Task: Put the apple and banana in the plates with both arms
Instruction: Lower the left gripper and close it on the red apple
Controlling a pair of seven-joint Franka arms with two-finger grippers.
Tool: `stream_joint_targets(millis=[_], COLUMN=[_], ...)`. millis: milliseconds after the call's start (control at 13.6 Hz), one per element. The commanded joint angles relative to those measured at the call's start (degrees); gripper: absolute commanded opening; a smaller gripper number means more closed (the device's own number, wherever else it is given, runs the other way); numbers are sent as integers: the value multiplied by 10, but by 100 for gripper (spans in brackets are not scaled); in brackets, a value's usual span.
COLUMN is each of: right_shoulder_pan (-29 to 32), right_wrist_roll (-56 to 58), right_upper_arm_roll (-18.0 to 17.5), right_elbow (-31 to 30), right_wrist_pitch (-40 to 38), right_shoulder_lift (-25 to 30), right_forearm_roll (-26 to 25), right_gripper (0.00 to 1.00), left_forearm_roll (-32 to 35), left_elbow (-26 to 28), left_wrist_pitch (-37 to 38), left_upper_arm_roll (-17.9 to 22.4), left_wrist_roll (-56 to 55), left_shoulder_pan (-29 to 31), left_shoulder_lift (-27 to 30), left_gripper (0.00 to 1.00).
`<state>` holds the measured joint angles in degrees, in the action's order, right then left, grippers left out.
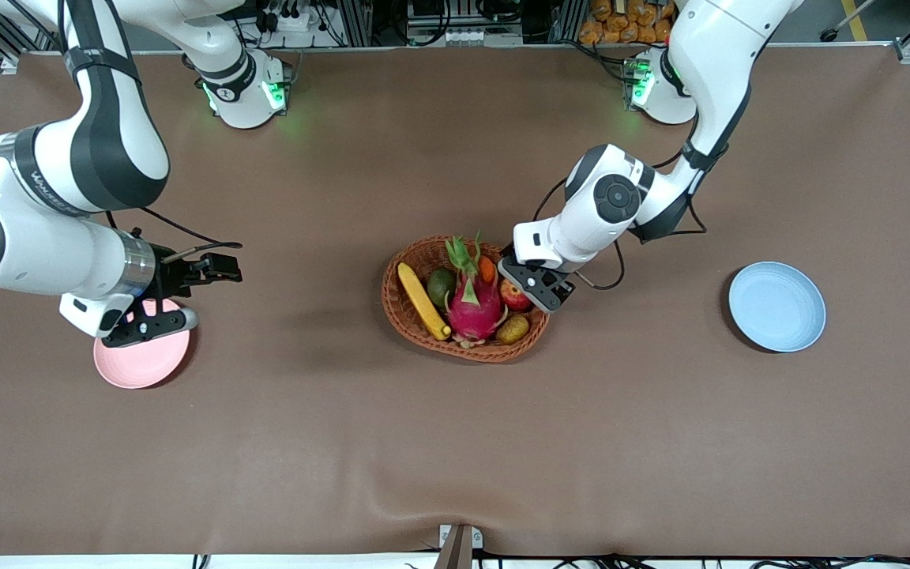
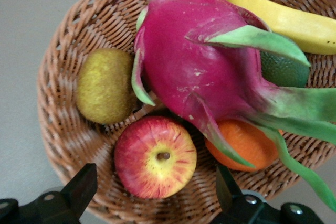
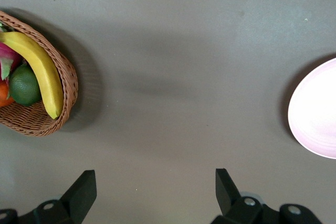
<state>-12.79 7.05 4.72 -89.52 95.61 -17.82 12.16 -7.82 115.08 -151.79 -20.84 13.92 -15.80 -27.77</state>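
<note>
The red and yellow apple (image 1: 515, 295) (image 2: 155, 157) lies in the woven basket (image 1: 407, 261), at its end toward the left arm. My left gripper (image 1: 538, 286) (image 2: 155, 182) hangs open just above the apple, one finger on either side, touching nothing. The yellow banana (image 1: 423, 300) (image 2: 273, 11) (image 3: 39, 69) lies along the basket's end toward the right arm. My right gripper (image 1: 198, 296) (image 3: 155, 179) is open and empty high over bare table between the basket and the pink plate (image 1: 143, 359) (image 3: 317, 111). The blue plate (image 1: 776, 306) lies empty toward the left arm's end.
The basket also holds a magenta dragon fruit (image 1: 473, 304) (image 2: 199, 72), a green avocado (image 1: 440, 286), an orange (image 1: 486, 269) (image 2: 241, 142) and a small brownish oval fruit (image 1: 512, 329) (image 2: 105, 85). The dragon fruit presses close beside the apple.
</note>
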Motion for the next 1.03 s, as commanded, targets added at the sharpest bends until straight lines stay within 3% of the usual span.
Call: stream_joint_targets(millis=[0, 442, 590, 885, 959], right_shoulder_pan=[1, 1, 1, 1, 0], right_wrist_roll=[4, 4, 4, 4, 4], right_upper_arm_roll=[-3, -3, -3, -3, -3], right_elbow=[-8, -8, -8, -8, -8], right_wrist_pitch=[-2, -2, -2, -2, -2], right_shoulder_lift=[10, 10, 10, 9, 9], right_forearm_roll=[-4, -4, -4, -4, -4], right_gripper=[100, 100, 100, 100, 100], left_forearm_roll=[0, 13, 14, 23, 24], left_elbow=[-3, -2, -1, -3, -2], left_wrist_pitch=[-31, -31, -31, -31, -31], left_upper_arm_roll=[5, 7, 7, 7, 7], left_wrist_roll=[-2, 0, 0, -1, -1], left_shoulder_pan=[-11, -10, -10, -10, -9], left_shoulder_lift=[-19, -27, -30, -30, -28], left_gripper=[100, 100, 93, 60, 47])
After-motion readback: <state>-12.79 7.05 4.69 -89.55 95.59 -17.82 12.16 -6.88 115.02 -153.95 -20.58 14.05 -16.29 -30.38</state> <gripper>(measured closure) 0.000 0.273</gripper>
